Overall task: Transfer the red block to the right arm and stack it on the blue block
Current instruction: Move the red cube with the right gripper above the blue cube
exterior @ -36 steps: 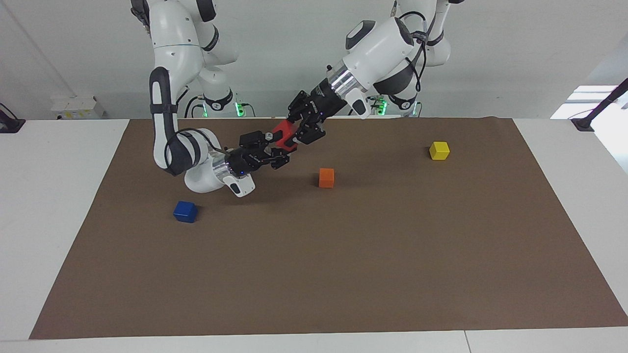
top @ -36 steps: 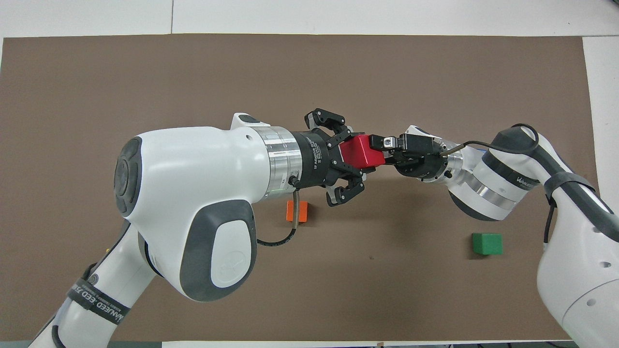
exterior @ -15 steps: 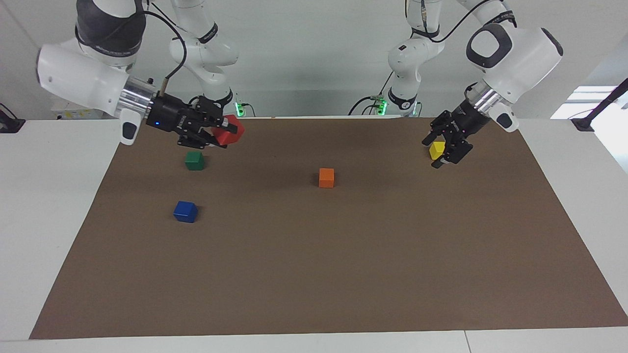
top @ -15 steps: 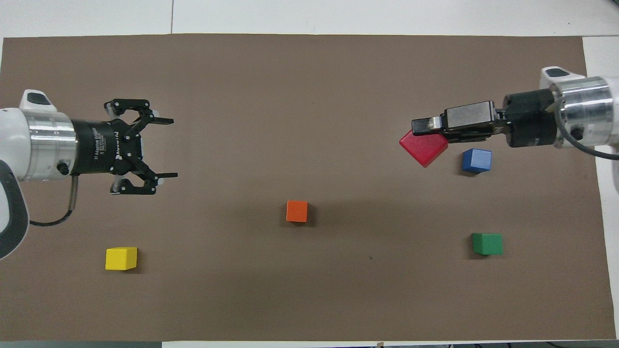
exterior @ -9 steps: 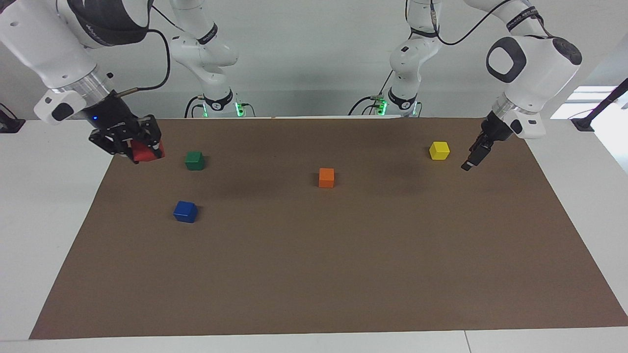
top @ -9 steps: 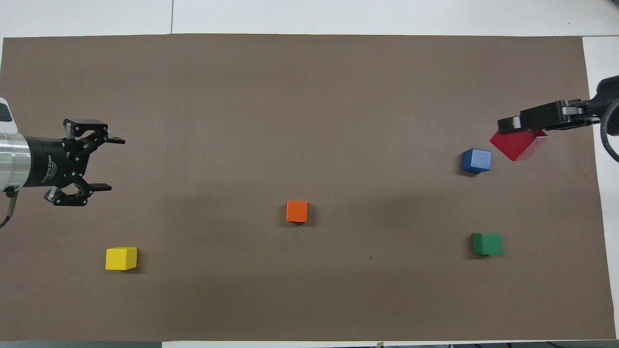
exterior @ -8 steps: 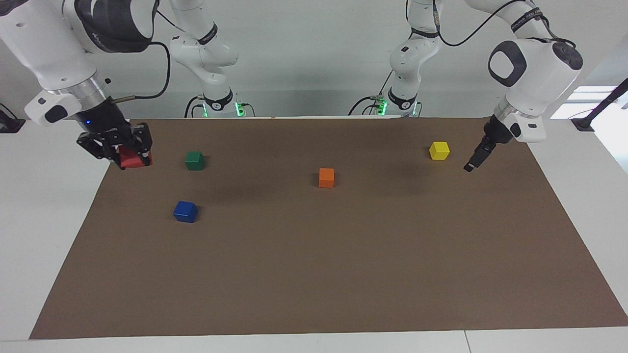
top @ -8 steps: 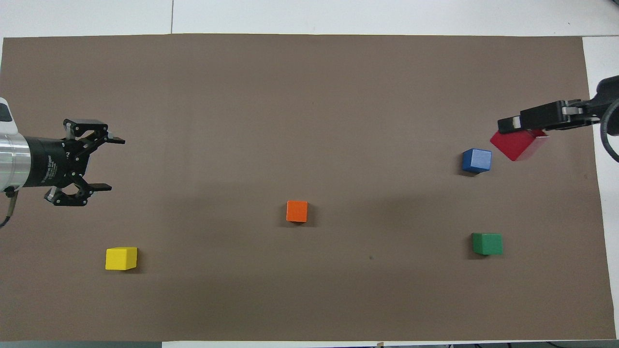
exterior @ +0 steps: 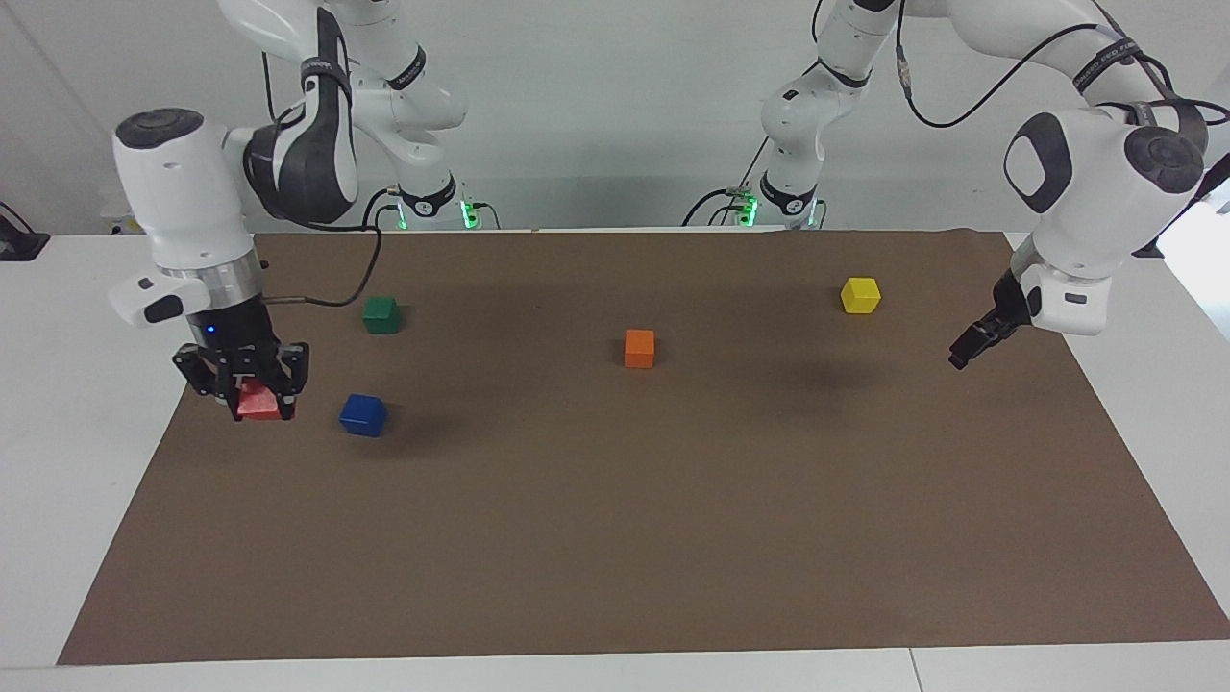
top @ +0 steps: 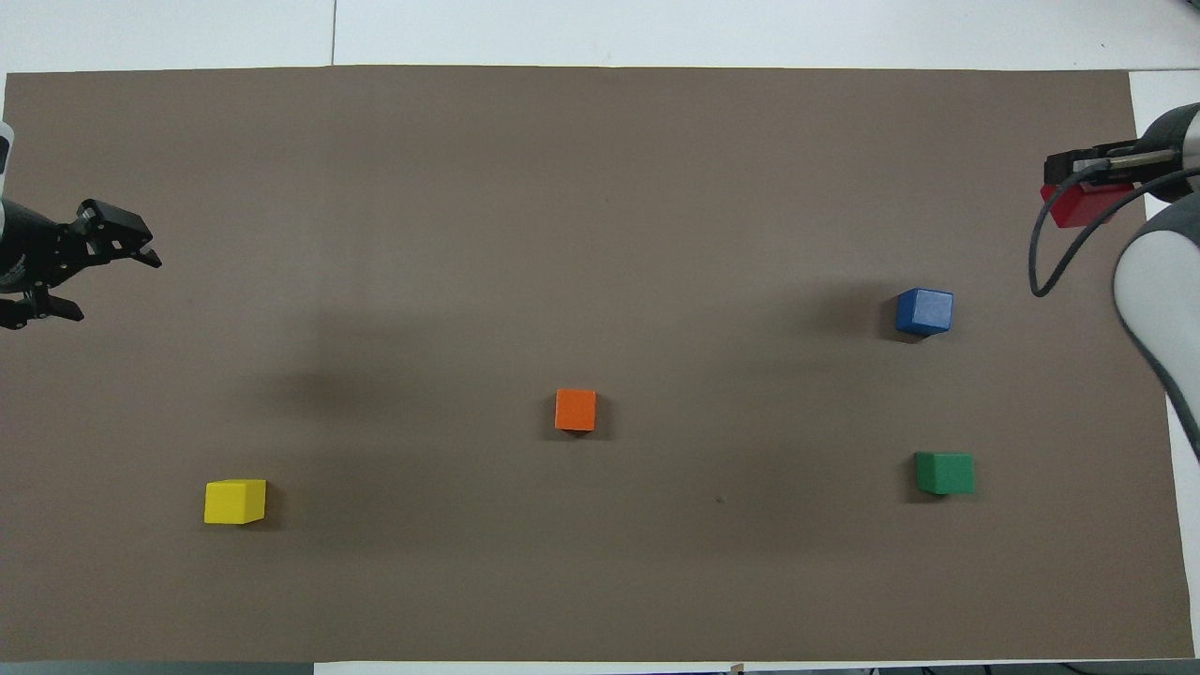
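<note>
Right gripper [exterior: 258, 392], fingers pointing down at a slant, clamped on the small glossy bright-red cube [exterior: 256, 403]; the cube sits between the fingertips, its upper part hidden by the black finger links in the facing view. In the overhead view only a slice of the red cube [top: 1078, 204] shows under the fingers, the gripper cut by the frame edge. The held cube hangs over the mat edge at the right arm's end of the table, beside the small glossy deep-blue cube [exterior: 363, 415] but apart from it. The red cube is clear of the mat.

Left gripper [exterior: 972, 344] is raised over the mat edge at the left arm's end, waiting, fingers spread and empty; in the overhead view [top: 89, 272] it is partly cut off by the frame.

The blue cube's top is bare, with open brown mat [exterior: 615, 538] all round it. The dark green cube [exterior: 381, 314] lies nearer the robots than the blue one, well apart. The orange cube [exterior: 639, 348] sits mid-mat; the yellow cube [exterior: 860, 295] lies toward the left arm's end. White table [exterior: 77, 404] borders the mat.
</note>
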